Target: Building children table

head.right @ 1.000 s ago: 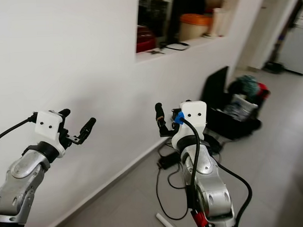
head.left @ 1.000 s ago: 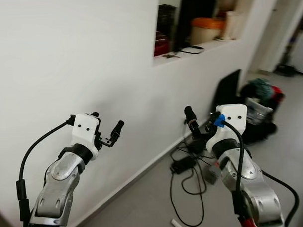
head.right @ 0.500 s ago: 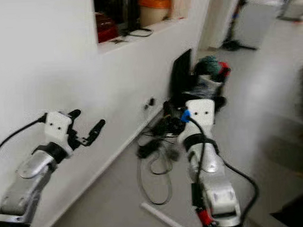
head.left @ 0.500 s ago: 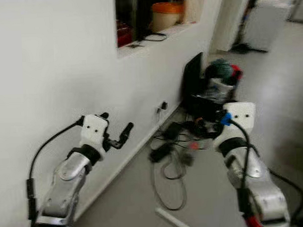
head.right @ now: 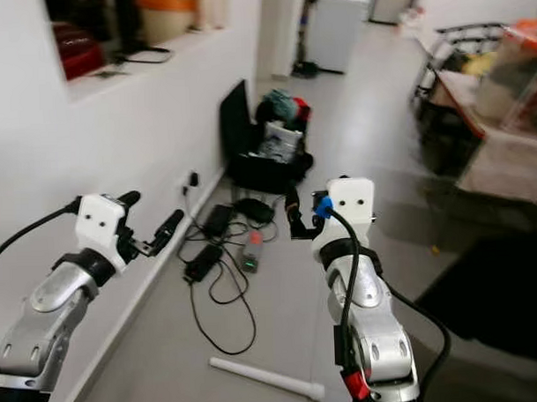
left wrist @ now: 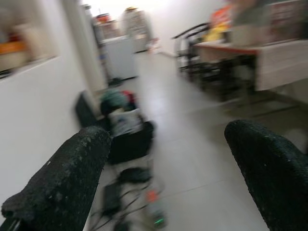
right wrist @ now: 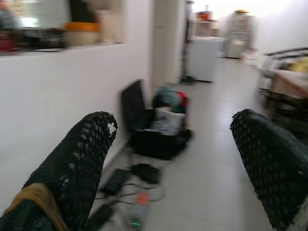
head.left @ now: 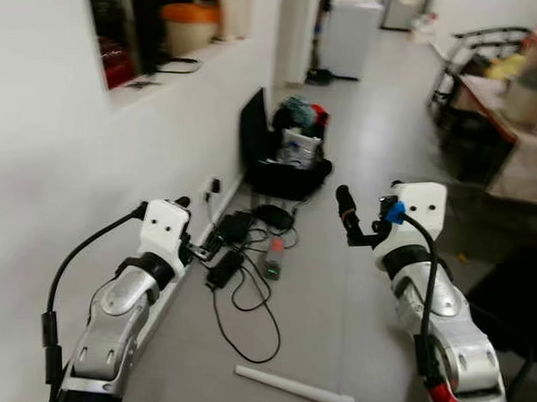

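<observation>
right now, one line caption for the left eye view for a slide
Both grippers, left and right, raised open and empty above a grey floor with tangled cables and a white tube.

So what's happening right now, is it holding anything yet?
No. The left gripper and right gripper are both raised in front of the robot, open and empty. It faces down a hallway beside a white wall. On the floor ahead lie a white tube, tangled cables and an open black case.
</observation>
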`<state>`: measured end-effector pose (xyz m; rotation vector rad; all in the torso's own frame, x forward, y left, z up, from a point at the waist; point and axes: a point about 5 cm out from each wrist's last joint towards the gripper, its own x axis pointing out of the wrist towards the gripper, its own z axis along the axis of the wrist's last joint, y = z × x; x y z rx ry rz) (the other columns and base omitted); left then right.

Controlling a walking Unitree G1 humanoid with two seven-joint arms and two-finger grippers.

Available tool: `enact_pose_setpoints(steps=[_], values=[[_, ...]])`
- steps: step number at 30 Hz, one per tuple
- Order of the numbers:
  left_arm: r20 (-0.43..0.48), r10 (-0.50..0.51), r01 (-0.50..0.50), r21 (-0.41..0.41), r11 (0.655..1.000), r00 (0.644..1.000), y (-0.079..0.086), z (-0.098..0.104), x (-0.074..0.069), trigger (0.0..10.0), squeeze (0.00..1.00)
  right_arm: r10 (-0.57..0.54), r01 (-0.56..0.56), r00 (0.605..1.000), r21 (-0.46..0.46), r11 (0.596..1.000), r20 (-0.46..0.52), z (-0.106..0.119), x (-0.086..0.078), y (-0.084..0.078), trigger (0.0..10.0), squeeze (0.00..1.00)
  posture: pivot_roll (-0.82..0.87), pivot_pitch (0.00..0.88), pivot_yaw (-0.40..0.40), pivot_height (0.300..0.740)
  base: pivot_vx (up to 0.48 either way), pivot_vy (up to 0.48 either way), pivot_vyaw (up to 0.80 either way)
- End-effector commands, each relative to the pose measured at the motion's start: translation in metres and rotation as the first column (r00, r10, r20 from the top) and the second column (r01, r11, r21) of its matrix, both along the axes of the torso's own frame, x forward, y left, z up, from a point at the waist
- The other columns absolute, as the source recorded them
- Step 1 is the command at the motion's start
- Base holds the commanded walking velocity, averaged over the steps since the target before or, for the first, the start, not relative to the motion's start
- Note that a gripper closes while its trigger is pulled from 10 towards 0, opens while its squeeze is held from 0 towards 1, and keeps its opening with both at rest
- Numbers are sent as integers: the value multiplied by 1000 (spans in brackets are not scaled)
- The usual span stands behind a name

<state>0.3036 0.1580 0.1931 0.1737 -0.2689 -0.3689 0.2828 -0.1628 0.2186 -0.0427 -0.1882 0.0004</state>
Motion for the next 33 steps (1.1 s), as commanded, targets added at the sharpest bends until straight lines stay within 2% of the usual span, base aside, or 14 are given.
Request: enact_pose_setpoints(steps=[1,11,16,33], values=[[-8,-30,30,4,1000,1000,-8,-3,0,10000,0,-36,36,999,-11,999,3,0,-1,-7,10000,0,62,0,-62,740,0,-465,-800],[-7,-31,31,-1,1000,1000,-8,-4,0,10000,0,-39,39,999,-14,999,3,1,0,-8,10000,0,60,0,-63,740,0,-464,-800],[-1,-29,29,-23,999,1000,-8,-3,0,10000,0,-42,42,999,-13,999,2,1,1,-9,10000,0,59,0,-64,740,0,0,-800],[5,-49,49,-26,998,999,-11,-3,0,10000,0,-74,74,997,0,997,3,2,3,-14,10000,0,56,0,-63,740,0,-74,-800]])
